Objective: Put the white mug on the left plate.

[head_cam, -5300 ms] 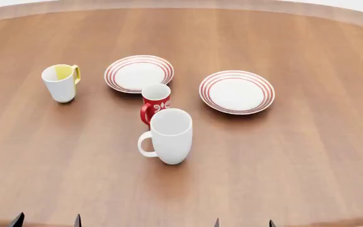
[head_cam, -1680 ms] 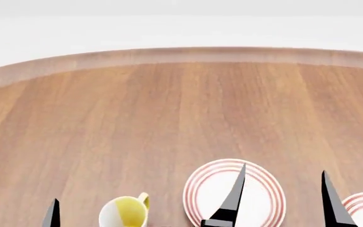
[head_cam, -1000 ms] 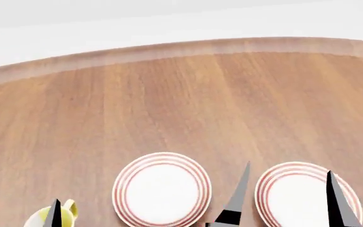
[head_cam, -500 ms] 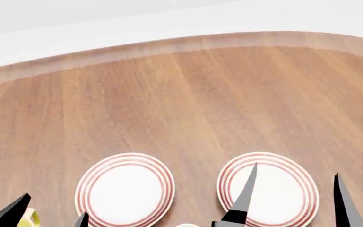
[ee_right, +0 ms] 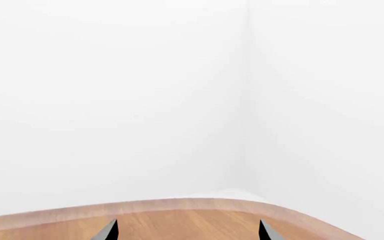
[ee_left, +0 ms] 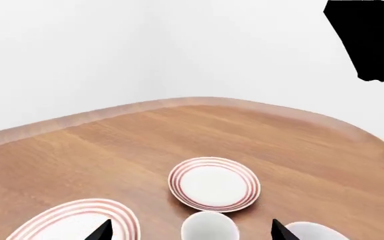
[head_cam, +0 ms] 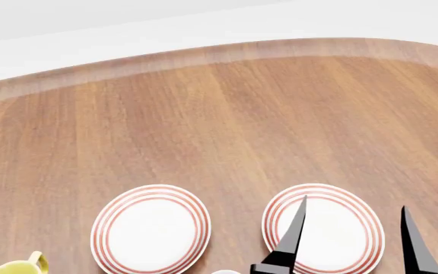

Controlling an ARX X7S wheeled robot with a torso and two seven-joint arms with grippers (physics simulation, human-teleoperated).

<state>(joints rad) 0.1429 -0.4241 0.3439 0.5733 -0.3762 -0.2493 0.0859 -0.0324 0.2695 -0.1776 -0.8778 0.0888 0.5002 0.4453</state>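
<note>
The left plate is white with red rings, and the matching right plate lies beside it. My right gripper hangs open and empty over the right plate; its wrist view shows only the far table edge between its fingertips. My left gripper is open and out of the head view. A white mug rim shows between its fingertips. A wider white rim beside it looks like the white mug. The near plate appears to be the left plate.
A smaller mug with a yellow handle peeks in at the head view's lower left. A white sliver of another rim sits at the bottom edge. The wooden table ends in a curved far edge against white walls. A black arm part hangs high.
My left gripper's fingertips have left the head view's lower left corner, uncovering the yellow mug handle. The plates and my right gripper sit as they did half a second ago.
</note>
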